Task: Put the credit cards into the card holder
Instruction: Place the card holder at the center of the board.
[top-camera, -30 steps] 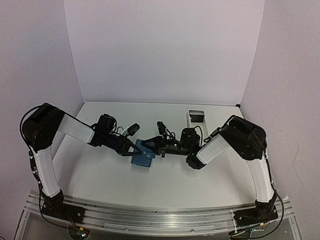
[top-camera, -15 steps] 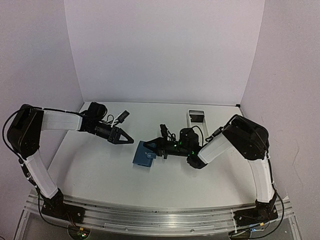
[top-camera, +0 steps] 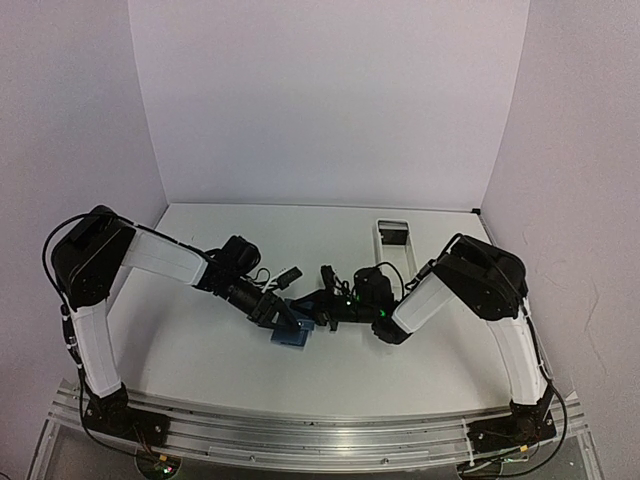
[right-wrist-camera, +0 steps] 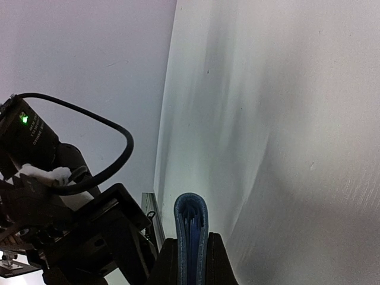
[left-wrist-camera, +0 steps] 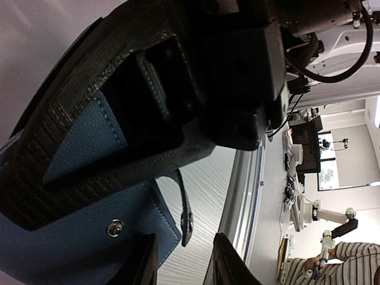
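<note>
White tabletop (top-camera: 200, 352), lilac walls. Our blue card holder (top-camera: 292, 337) sits mid-table. Our right pincer (right-wrist-camera: 191, 258), reaching in from 3 o'clock, is clamped on its edge. Our left pincer (left-wrist-camera: 183, 270) gapes by the snap-tab corner, gripping nothing. It looks light and floppy, so we'd pinch it near the fold.

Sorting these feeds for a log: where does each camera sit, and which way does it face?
Top: above and behind the bases, facing down at the table; both arms show.
Left wrist: on the left arm, facing along the left fingers at the wallet.
Right wrist: on the right arm, facing along the right fingers, which pinch the wallet's edge.
All share the wallet.
</note>
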Controlling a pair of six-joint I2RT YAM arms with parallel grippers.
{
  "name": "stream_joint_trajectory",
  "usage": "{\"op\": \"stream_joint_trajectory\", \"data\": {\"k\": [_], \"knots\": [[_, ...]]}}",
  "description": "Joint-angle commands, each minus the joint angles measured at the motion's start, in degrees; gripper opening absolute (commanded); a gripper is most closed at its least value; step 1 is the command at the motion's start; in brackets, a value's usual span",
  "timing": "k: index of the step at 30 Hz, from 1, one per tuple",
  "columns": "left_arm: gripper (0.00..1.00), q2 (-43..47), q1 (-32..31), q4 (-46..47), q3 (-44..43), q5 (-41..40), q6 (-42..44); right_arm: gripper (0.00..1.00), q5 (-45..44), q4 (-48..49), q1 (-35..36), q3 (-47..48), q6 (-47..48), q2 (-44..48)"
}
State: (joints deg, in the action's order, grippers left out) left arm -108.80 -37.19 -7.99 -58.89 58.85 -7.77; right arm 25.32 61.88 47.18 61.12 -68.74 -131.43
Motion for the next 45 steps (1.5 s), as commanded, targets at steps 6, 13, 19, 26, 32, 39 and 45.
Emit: {"op": "stream_joint_trajectory", "data": {"k": [6,13,19,26,32,39,45], "knots": [[0.14,-2.8,-0.3,1.9,-5.1,-0.1,-2.2,0.00,1.1,2.1,0.2,2.0,1.2,-0.8],[0.11,-1.7,0.5,-0.2,-4.5,2.9,-2.2,0.00,1.7,2.3,0.1,2.0,1.4,-1.0],[0.14,-0.1,0.7,-1.8,-3.2,3.6,-1.4,0.00,1.9,2.2,-0.1,1.8,1.5,-0.9],[0.10,0.6,0.5,1.7,-1.3,3.3,-4.3,0.00,1.9,2.2,-0.1,2.2,1.5,-0.9],[0.01,0.3,0.5,1.5,-1.7,3.5,-3.6,0.00,2.1,2.3,-0.1,2.4,1.6,-0.9],[0.03,-0.1,0.6,1.8,-1.9,3.8,-4.3,0.00,2.0,2.2,-0.1,2.3,1.5,-0.8],[0.00,-0.5,0.4,2.9,-2.4,1.7,-6.2,0.00,2.2,2.2,-0.1,2.8,1.4,-1.1]]}}
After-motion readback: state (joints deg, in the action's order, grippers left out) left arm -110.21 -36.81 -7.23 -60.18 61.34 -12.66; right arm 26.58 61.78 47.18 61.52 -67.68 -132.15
